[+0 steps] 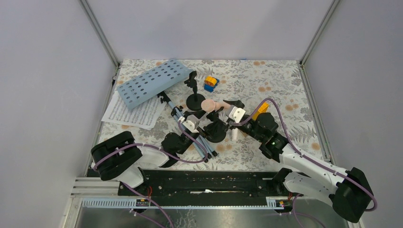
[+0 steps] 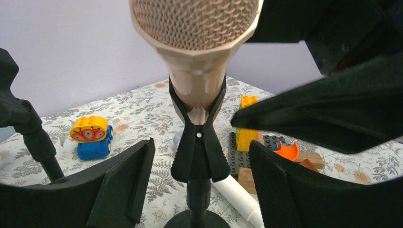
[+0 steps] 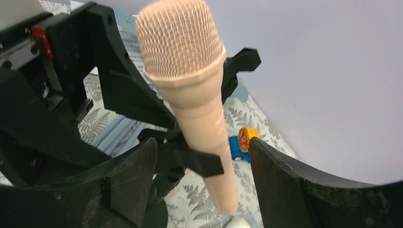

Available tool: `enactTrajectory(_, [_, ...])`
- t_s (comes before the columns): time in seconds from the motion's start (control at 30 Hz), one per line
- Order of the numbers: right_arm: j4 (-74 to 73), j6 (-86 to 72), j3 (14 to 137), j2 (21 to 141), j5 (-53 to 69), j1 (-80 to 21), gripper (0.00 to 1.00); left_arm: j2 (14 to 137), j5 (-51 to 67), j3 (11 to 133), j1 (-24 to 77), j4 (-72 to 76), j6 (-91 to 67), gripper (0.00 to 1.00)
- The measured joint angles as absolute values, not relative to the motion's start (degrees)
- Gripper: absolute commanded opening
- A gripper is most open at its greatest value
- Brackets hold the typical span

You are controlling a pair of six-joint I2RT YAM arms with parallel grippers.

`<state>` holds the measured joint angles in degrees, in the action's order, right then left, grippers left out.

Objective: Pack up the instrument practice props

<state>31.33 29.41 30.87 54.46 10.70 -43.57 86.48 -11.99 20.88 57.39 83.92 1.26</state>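
I'm freeing the pink microphone [image 1: 209,104], clipped in its black holder [image 2: 197,147] near the middle of the table [image 1: 285,85]. My left gripper [image 2: 202,166] straddles the clip, my right gripper [image 3: 204,161] the handle; both finger pairs stand apart, gripping nothing. Next, I reckon: left steadies the holder, right closes and pulls.

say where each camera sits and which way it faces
top external: above and behind, looking down on the table; left arm and right arm show.
left wrist: on the left gripper, facing the pink microphone in its black holder; own jaws show.
right wrist: on the right gripper, facing that microphone from the opposite side; own jaws show.
shared: both wrist views see the microphone and yellow-blue toy.
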Motion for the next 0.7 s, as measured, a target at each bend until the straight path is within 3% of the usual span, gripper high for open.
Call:
enactTrajectory(0.23, [32.8, 34.1, 34.8, 57.3, 14.0, -43.6, 0.69, 87.0, -12.0, 20.9, 57.4, 84.0, 1.0, 0.77])
enactTrajectory(0.4, [31.6, 36.9, 37.4, 59.7, 16.5, -43.6, 0.59, 87.2, -12.0, 20.9, 57.4, 84.1, 1.0, 0.77])
enactTrajectory(0.6, [29.9, 39.3, 38.7, 62.4, 17.7, -43.6, 0.59, 87.3, -12.0, 20.9, 57.4, 84.1, 1.0, 0.78])
enactTrajectory(0.7, [29.1, 39.9, 39.0, 63.2, 17.6, -43.6, 0.53, 87.4, -12.0, 21.1, 57.4, 84.1, 1.0, 0.78])
